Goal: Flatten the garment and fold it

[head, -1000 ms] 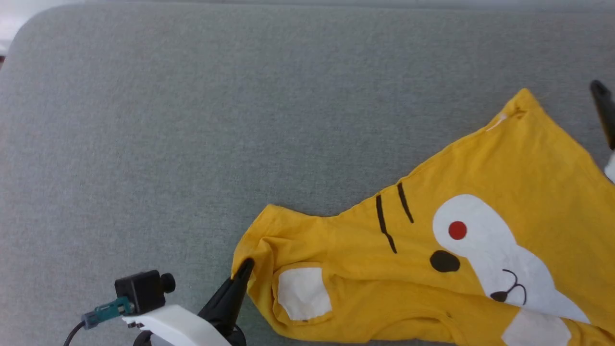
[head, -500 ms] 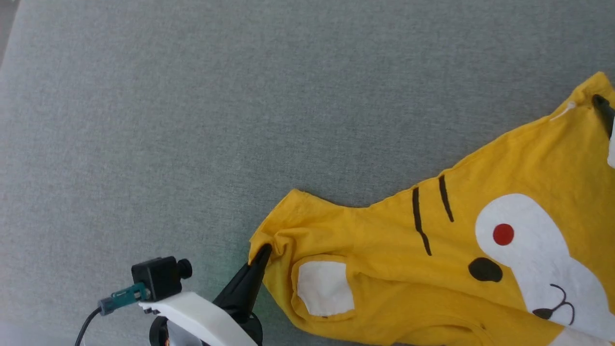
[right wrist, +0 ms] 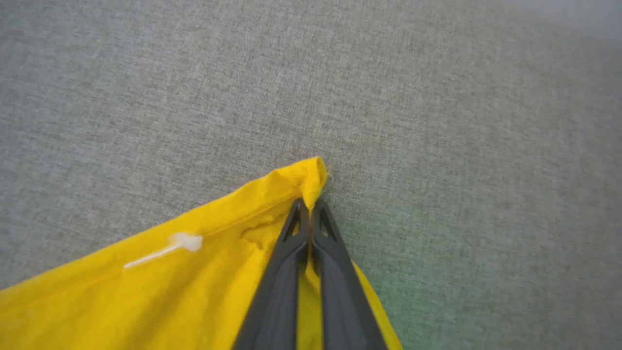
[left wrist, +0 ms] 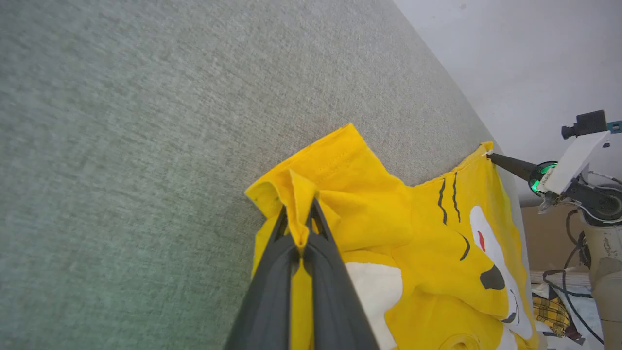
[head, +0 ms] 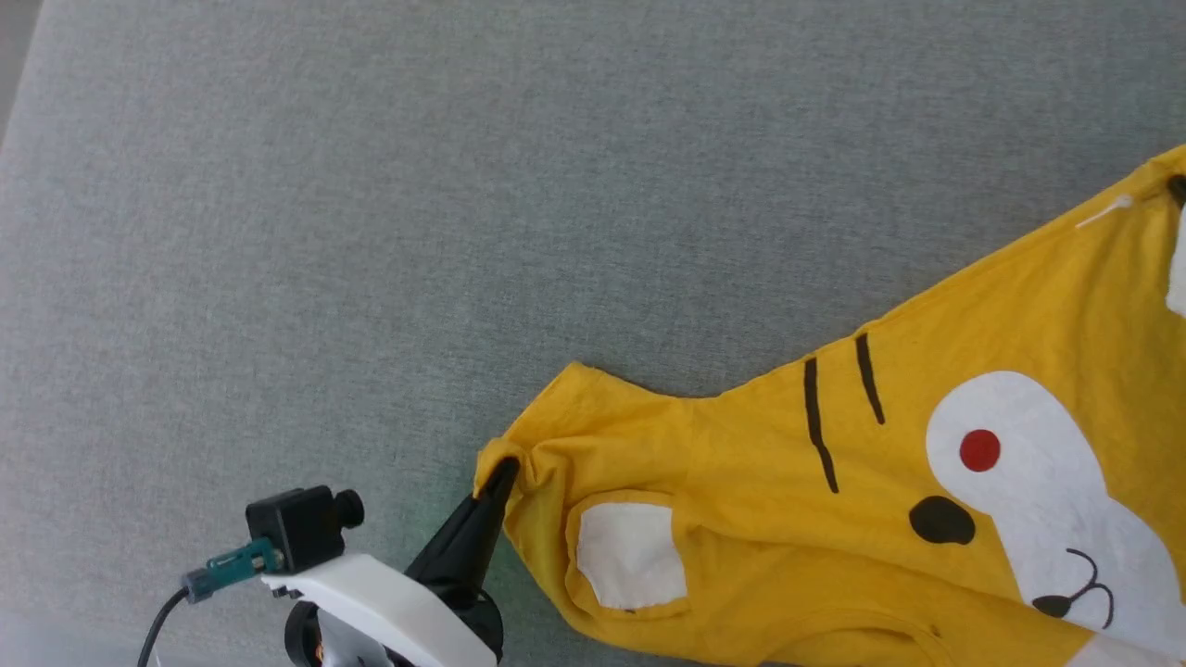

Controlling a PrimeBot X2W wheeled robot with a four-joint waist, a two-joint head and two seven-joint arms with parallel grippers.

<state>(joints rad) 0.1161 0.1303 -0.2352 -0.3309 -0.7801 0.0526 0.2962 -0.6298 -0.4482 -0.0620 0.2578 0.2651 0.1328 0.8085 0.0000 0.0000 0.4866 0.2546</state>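
Update: my right claw [right wrist: 310,206] just snapped shut on a corner of the garment [head: 741,463], right at its tips. Left claw [left wrist: 299,228] stays pinched on the opposite end. Reckon I can pull it flat now.

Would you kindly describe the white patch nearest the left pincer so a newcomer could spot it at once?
On the grey cushion lies a yellow T-shirt. Beside its sleeve edge, pinched by the left pincer, sits a white patch; unlike the bigger white face band with its red dot, it is blank.
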